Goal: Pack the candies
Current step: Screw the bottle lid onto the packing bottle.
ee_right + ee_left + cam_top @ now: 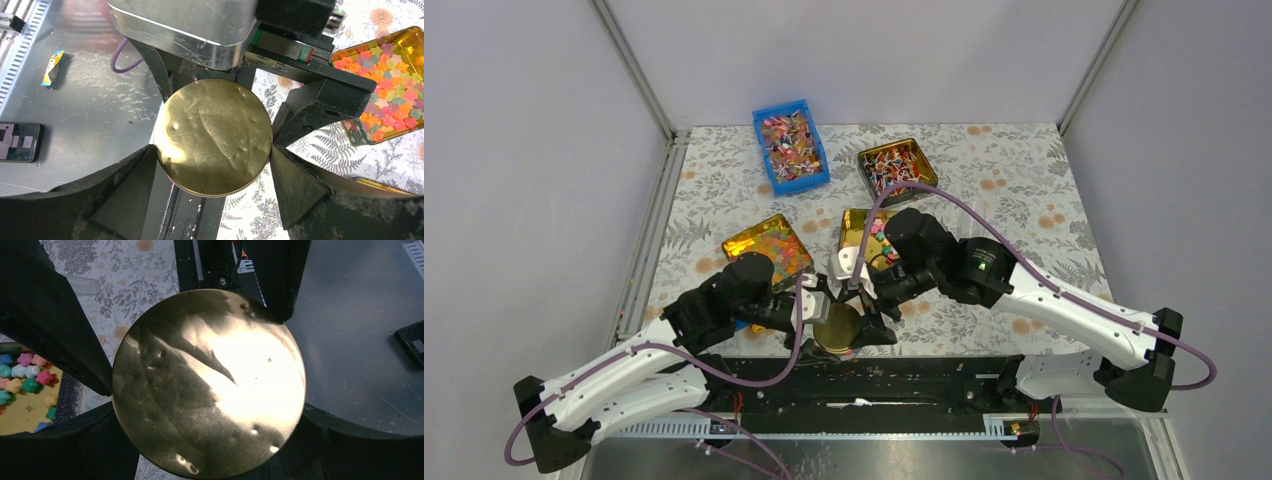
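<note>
Top external view: round gold tin (836, 328), dented and scratched metal, held up above worktop (1024, 170) near edge. Left fingers (60, 330) spread wide, clamping rim. Right fingers (125, 190) wide, flanking rim; grip unclear. Candies (879, 232): matte multicoloured stars in square gold tin (848, 222) just behind.

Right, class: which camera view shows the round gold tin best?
The right wrist view: the round gold tin appears whole and evenly lit. The left wrist view shows it large but glary; the top view shows it small, partly covered.
</note>
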